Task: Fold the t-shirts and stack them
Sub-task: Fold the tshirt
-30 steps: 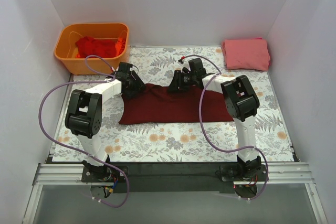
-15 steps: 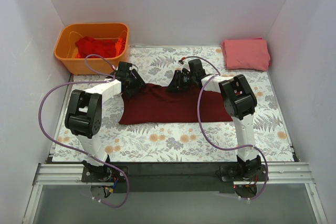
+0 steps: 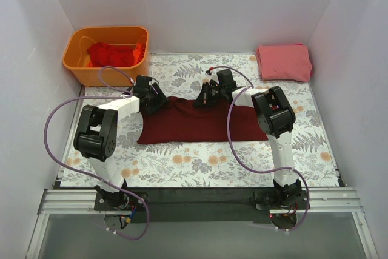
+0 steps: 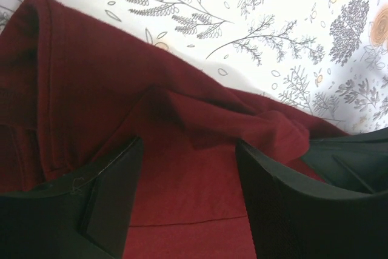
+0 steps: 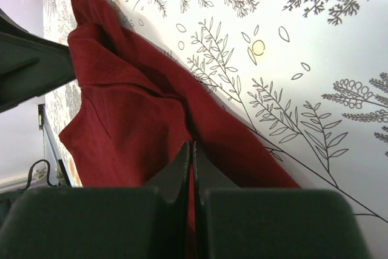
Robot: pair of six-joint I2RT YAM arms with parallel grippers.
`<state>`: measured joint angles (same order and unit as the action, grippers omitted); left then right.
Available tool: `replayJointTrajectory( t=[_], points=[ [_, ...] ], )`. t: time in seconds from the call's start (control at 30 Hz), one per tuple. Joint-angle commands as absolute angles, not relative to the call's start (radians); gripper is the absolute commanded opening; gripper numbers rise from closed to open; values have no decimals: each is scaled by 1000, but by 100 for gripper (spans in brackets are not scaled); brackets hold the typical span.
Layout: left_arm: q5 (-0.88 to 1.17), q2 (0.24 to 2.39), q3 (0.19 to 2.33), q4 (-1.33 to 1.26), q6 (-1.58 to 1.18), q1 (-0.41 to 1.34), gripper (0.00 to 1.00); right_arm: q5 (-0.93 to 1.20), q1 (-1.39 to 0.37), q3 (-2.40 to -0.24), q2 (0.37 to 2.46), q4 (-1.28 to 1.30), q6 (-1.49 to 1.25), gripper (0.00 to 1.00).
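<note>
On wrist views | left fingers [image 4: 106, 207] apart over maroon shirt [image 4: 91, 89] | right fingers [image 5: 260, 222] pinching it

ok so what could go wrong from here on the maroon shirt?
1. The right end effector is shut on the far edge of the maroon shirt while the left end effector stands open over it; a lift now would likely skew the shirt.
2. A bunched ridge lies between the open left jaws; closing there may grab extra layers.

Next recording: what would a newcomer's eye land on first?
The dark maroon t-shirt spread at centre, with the right gripper shut on its far edge and the left gripper open over it. An orange bin of red t-shirts sits far left; a folded salmon-pink t-shirt far right.
</note>
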<state>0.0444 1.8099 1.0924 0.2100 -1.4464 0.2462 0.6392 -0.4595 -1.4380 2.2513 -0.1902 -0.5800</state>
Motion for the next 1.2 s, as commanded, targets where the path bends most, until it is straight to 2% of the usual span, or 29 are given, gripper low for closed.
replayJointTrajectory(
  t=[0.0,0.33,0.57,1.03,1.13,1.17],
  points=[
    [51,1732,1051,157,-1422,252,62,660,-465,-1477,2256,-224,-574,1],
    [74,1730,986,5,-1378,252,55,669,-465,-1479,2256,-232,-575,1],
    [127,1759,1002,-48,-1387,252,40,673,-465,-1483,2261,-239,-580,1],
    [140,1770,989,-40,-1402,256,37,677,-465,-1496,2260,-247,-577,1],
    [124,1752,991,-20,-1408,256,26,669,-463,-1491,2250,-247,-560,1],
    [120,1741,996,-12,-1417,255,17,669,-463,-1491,2249,-247,-555,1]
  ],
)
